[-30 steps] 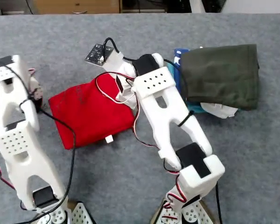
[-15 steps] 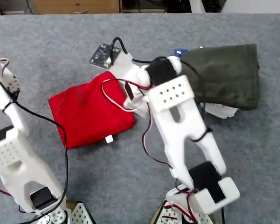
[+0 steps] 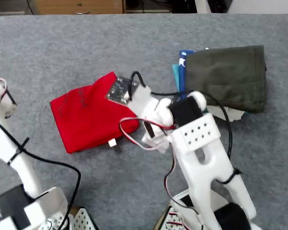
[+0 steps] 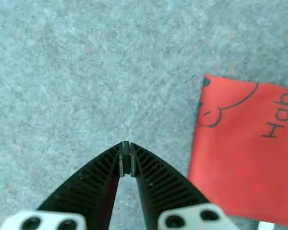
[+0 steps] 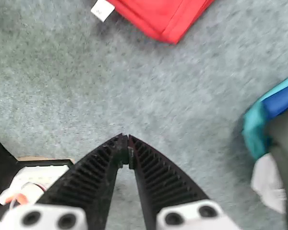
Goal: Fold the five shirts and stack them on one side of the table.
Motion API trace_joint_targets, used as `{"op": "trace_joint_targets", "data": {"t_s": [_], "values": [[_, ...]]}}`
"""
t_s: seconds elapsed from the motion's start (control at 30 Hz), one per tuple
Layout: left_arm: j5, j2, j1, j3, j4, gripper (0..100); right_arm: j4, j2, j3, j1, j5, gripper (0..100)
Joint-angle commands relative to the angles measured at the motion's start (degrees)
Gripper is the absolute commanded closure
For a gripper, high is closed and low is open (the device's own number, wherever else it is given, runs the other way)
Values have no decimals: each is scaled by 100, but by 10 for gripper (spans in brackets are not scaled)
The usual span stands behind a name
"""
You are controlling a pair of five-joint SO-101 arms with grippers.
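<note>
Presently left tool (image 4: 125, 146) and right tool (image 5: 125, 140) are seen closed, empty; folded red fabric shirt (image 3: 89, 117), frame centre-left, may be undone if gripped single-layer.

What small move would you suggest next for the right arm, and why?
Probably open the right claw and lower it to the nearest edge of the red shirt. The shirt looks folded yet lies apart from the stack, and the claw is shut on nothing above the table.
</note>
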Motion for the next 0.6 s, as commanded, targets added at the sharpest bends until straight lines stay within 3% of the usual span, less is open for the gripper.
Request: {"op": "trace_joint_targets", "data": {"t_s": [0.0,0.27,0.4,0.57], "values": [[-97,-321,-290,149,-114,982,-475,-92,277,-57,-1099,968],[-211,-365,-967,185,-62,982,-1829,866,295,-734,-4000,713],[-404,-365,-1248,185,9,982,-2778,1490,295,-1262,-4905,685],[-554,-365,-1679,334,44,982,-3666,2466,207,-1323,-5793,684]]}}
